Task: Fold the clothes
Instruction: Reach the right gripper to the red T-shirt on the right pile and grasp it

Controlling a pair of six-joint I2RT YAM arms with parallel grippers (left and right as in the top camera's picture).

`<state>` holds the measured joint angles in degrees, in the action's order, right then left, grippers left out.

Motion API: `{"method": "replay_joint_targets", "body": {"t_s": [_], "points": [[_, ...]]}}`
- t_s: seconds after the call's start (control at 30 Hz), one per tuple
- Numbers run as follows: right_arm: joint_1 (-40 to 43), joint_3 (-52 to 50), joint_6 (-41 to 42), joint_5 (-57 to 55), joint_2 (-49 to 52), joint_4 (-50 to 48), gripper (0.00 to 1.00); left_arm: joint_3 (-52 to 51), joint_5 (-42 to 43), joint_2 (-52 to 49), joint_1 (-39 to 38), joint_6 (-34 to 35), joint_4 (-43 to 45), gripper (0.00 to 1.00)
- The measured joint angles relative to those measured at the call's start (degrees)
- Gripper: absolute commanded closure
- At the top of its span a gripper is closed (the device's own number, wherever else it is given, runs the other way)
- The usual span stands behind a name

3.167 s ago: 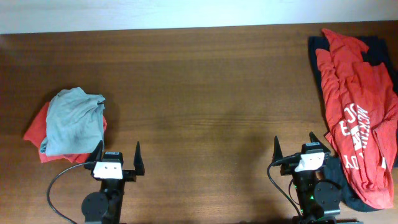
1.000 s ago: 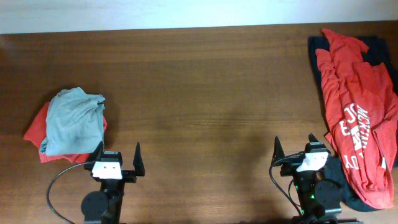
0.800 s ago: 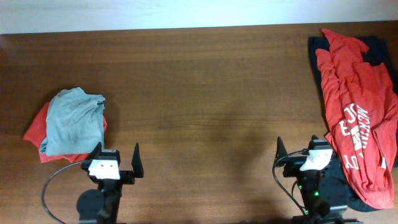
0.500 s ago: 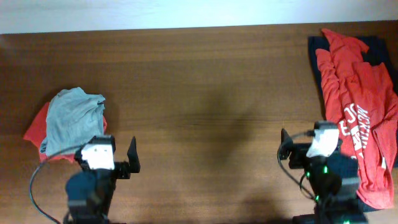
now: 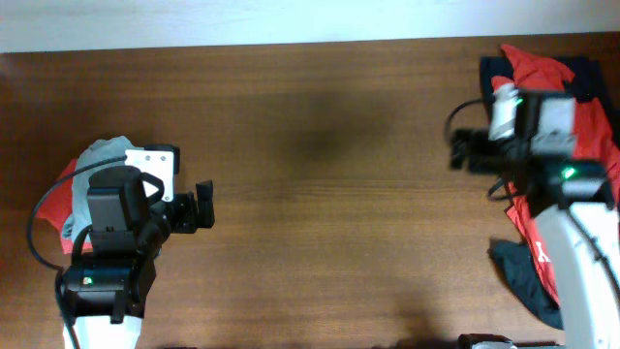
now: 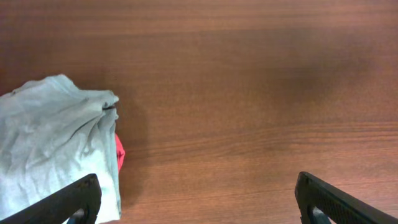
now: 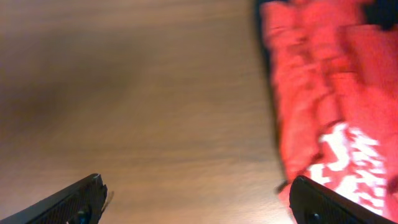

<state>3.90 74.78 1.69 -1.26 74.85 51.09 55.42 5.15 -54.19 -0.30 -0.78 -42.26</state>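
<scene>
Fingers (image 6: 339, 200) wide, empty: left gripper (image 6: 198, 182), right gripper (image 7: 196, 182).
Orange-red T-shirt (image 7: 305, 93) far right: probably soft, light, floppy; best pinched at a hem edge.

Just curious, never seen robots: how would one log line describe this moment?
left gripper open, empty | right gripper open, empty, near shirt | shirt crumpled, unfolded

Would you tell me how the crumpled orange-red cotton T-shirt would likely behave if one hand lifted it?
Probably floppy: the orange-red cotton T-shirt lies in soft crumpled folds. It may drag the dark navy garment along, which it overlaps.
</scene>
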Motion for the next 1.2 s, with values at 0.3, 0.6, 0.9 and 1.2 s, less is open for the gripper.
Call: {"method": "replay_joint_targets", "body": {"t_s": [0.3, 0.6, 0.9, 1.2], "points": [[28.7, 4.7, -0.2, 0.2, 10.1, -9.1, 0.05, 0.1, 0.6, -0.1, 0.0, 0.0, -0.2, 0.01], [40.0, 4.8, 1.5, 1.7, 24.1, -17.1, 0.23, 0.1, 0.6, -0.1, 0.0, 0.0, -0.2, 0.01], [40.5, 4.8, 1.8, 1.0, 33.0, -23.1, 0.30, 0.1, 0.6, -0.1, 0.0, 0.0, -0.2, 0.01], [40.6, 4.8, 1.9, -2.4, 38.9, -23.3, 0.42, 0.1, 0.6, -0.1, 0.0, 0.0, -0.2, 0.01]]}}
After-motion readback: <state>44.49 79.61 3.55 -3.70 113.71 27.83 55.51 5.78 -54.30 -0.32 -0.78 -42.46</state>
